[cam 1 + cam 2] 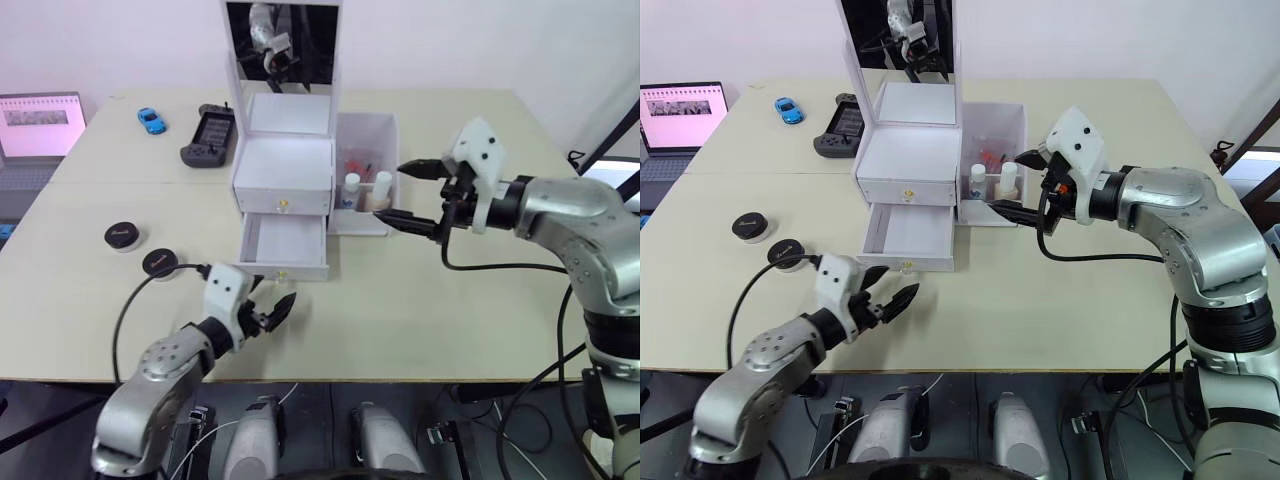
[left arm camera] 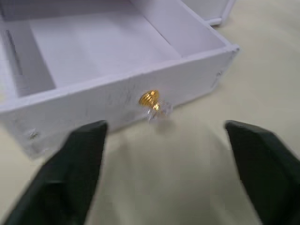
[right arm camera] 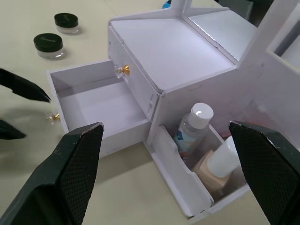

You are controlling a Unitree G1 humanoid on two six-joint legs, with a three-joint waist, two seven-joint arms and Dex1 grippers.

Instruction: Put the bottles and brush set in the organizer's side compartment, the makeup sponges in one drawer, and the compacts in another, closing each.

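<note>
1. Left eye view: two compacts (image 1: 124, 236) sit on the table (image 1: 420, 310), left of the organizer (image 1: 283, 165).
2. Left gripper (image 1: 270, 312), fingers spread, hovers just before the lower drawer (image 1: 283, 245), which is pulled out.
3. Both bottles (image 3: 196, 125) stand in the side compartment (image 1: 368, 150).
4. Right gripper (image 1: 410, 195), spread wide, hangs beside that compartment.

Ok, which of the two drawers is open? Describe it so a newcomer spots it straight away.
Start at the white organizer with the upright mirror in the middle of the table. Its front has two stacked gold-knobbed drawers. The lower drawer is pulled out toward the robot and empty, while the upper drawer sits flush and shut.
</note>
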